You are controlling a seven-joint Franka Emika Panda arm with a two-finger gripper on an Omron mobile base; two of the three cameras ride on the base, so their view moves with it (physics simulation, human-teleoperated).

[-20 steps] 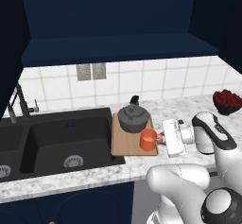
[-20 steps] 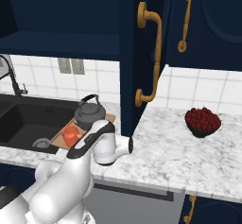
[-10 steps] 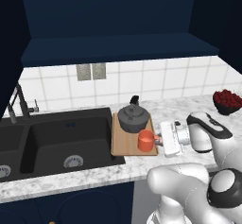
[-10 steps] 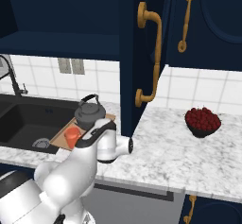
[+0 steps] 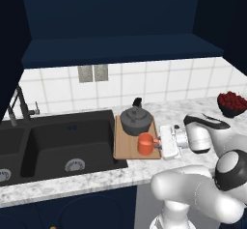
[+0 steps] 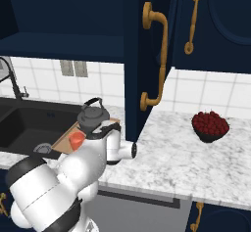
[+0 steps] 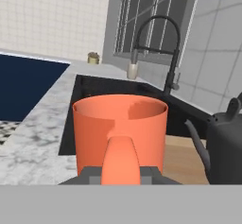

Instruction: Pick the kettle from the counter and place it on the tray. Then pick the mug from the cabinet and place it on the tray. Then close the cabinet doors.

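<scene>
My pincer (image 5: 158, 142) grips the orange-red mug (image 5: 145, 144) by its loop handle, jaws clenched on either side of it, with the mug upright at the front right corner of the wooden tray (image 5: 126, 146). Whether the mug's base touches the board or sits just above it I cannot tell. From my hand camera the mug (image 7: 120, 132) stands open-mouthed in front of me, its handle pointing straight back between my fingertips. The dark grey kettle (image 5: 136, 119) sits on the tray just behind the mug, lid knob and black handle up; the two are near but apart. The tray lies on the speckled marble counter (image 5: 96, 178), its left edge beside the black sink basin (image 5: 58, 141), where a dark faucet (image 5: 16, 103) rises at the far left. To the right, well apart from the tray, a dark bowl of red fruit (image 6: 210, 127) rests on the counter. Overhead, the navy cabinet (image 5: 116, 49) stands open, and in the right base view one of its cabinet doors (image 6: 147, 55) juts forward edge-on with a gold handle (image 6: 156, 59).
</scene>
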